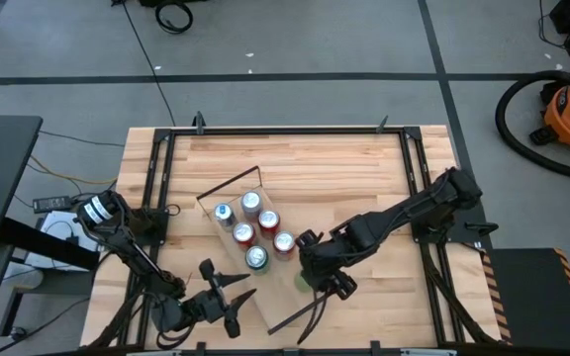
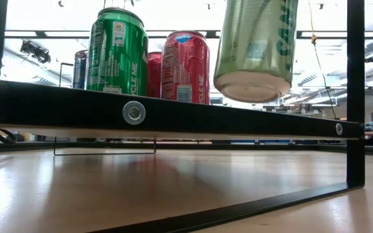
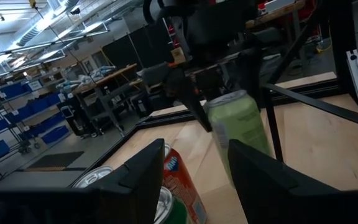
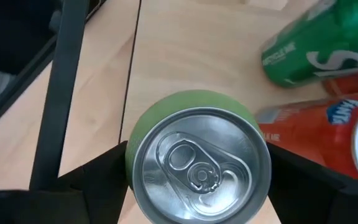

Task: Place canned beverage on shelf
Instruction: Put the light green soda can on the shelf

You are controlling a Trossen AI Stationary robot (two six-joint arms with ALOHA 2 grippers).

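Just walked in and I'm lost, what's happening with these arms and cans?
The right gripper holds a light green can upright, its base raised above the shelf. Several red, green and blue cans already stand on that shelf. The left gripper waits open near the table's front edge, holding nothing.

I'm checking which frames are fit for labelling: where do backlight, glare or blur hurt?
Low view: bright ceiling lights behind, the shelf edge dark, the pale green can soft. Left wrist view: the fingers blurred. Right wrist view: the can's lid sharp.
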